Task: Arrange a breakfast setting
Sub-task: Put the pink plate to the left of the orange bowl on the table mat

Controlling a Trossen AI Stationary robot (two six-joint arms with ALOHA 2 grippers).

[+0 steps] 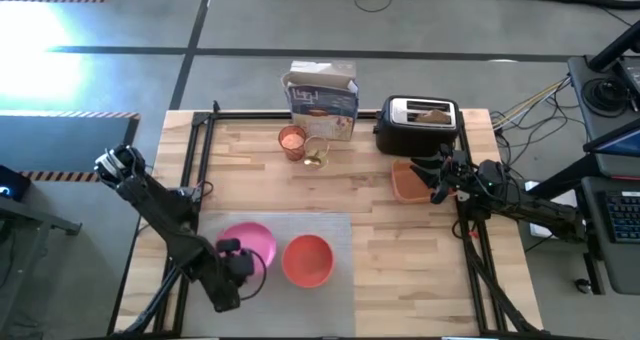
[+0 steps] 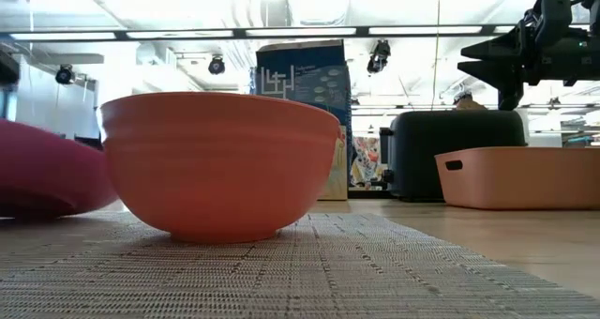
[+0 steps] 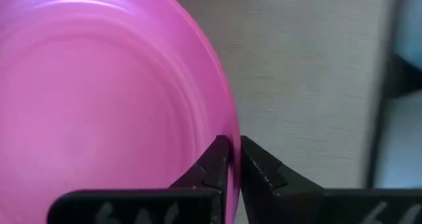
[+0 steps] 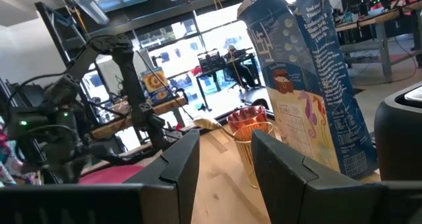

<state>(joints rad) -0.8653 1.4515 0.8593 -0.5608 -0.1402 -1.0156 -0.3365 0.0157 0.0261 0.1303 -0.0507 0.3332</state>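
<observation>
The left claw is pinched shut on the rim of the pink plate, keeping it above the mat beside the bowl. Farther back stand the cup and glass. The right claw hangs part-open and empty over the tray.

Bowl is set on the placemat, plate held up beside it at left. Behind: cup and glass before the carton, toaster at right, tray before it
</observation>
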